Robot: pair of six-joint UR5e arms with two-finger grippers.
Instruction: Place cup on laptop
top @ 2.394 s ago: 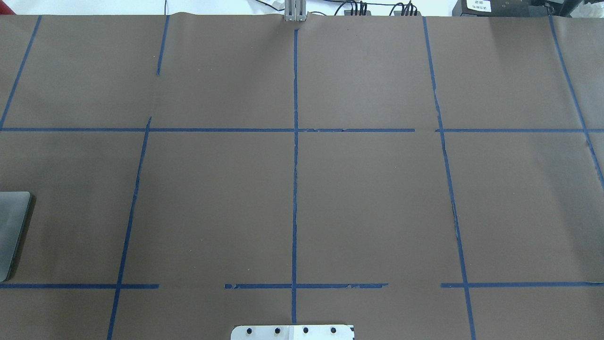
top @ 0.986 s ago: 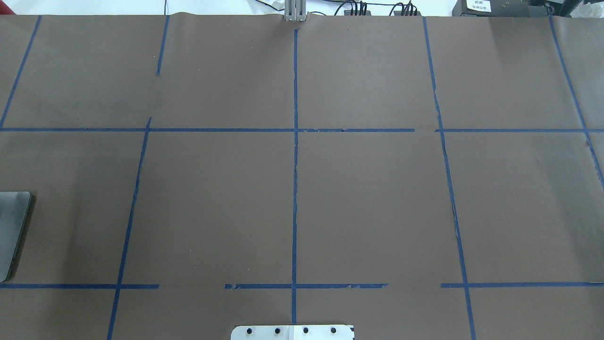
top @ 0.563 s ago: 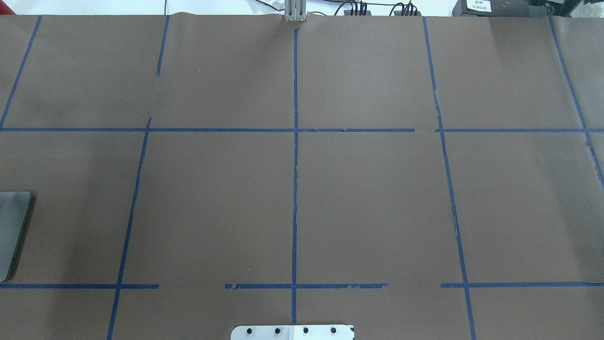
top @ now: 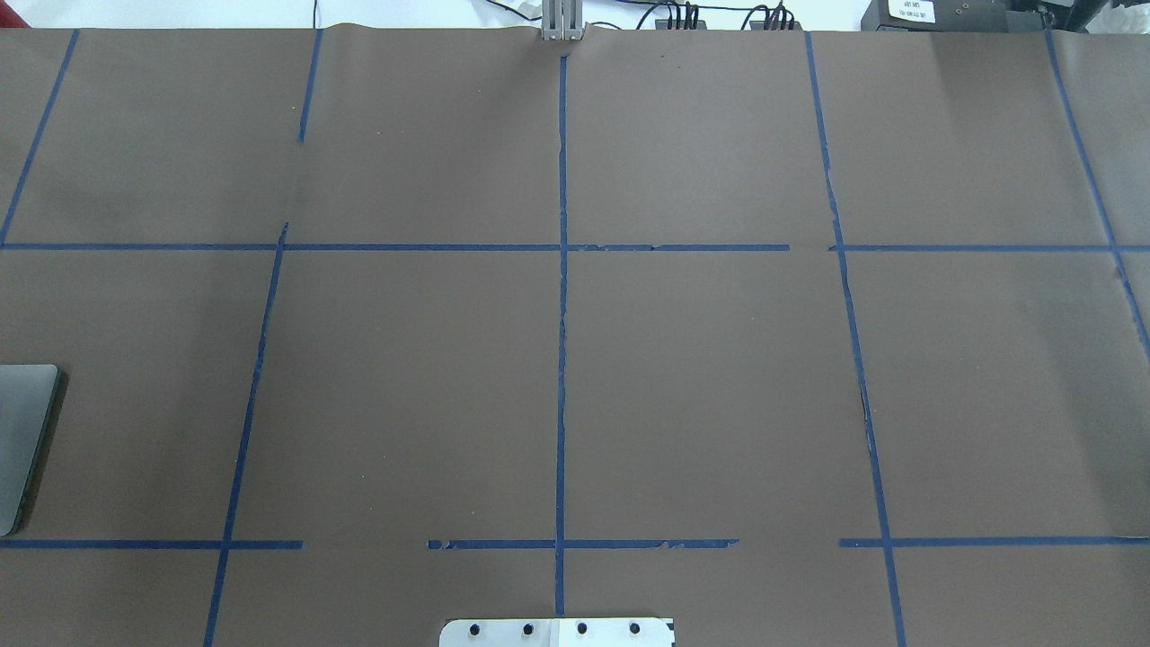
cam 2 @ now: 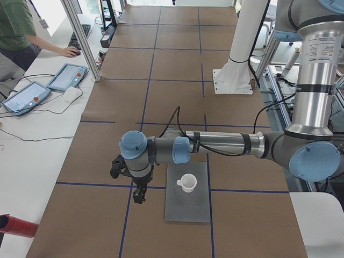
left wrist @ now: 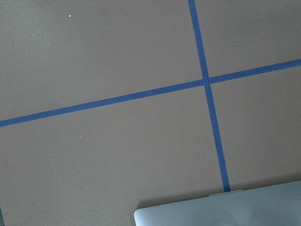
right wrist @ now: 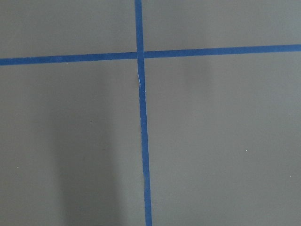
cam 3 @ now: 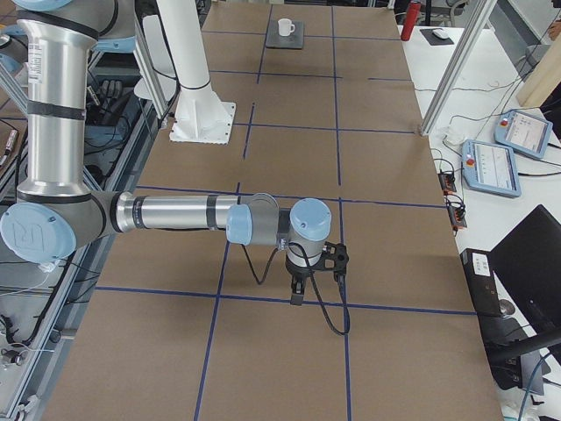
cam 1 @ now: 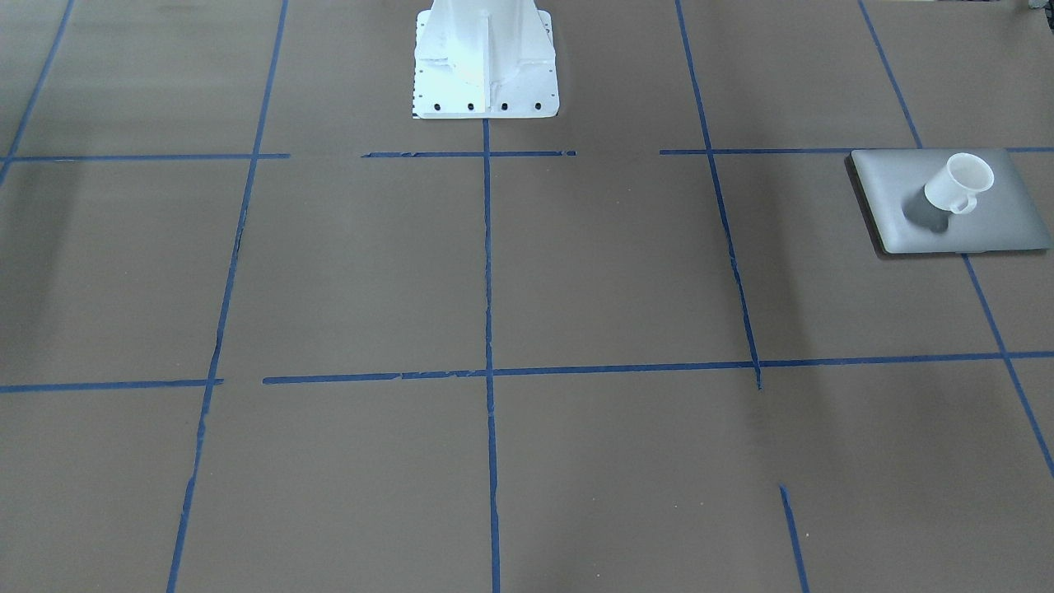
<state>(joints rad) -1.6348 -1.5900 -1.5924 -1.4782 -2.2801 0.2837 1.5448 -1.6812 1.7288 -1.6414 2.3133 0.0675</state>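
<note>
The cup (cam 1: pixel 958 183) stands upright on the closed laptop (cam 1: pixel 1000 229), near the middle of the lid, with its small handle turned away from the robot's side of the table (cam 1: pixel 609 272). Nothing touches the cup. The laptop lies flat at the end of the table on the robot's left, across one of the blue tape lines (cam 1: pixel 487 272) that divide the brown surface into squares. The left gripper (cam 2: pixel 138 197) hangs pointing downward over the table just beside the laptop's long edge, on the side away from the robot's base (cam 1: pixel 484 58), clear of both laptop and cup. It shows only in the side view, and I cannot tell how far apart its fingers are. The cup is not in its grasp. The right gripper (cam 3: pixel 297 296) also points down, well apart from the laptop, over a tape crossing toward the other end of the table. It looks empty, but the spread of its fingers cannot be told either.
</note>
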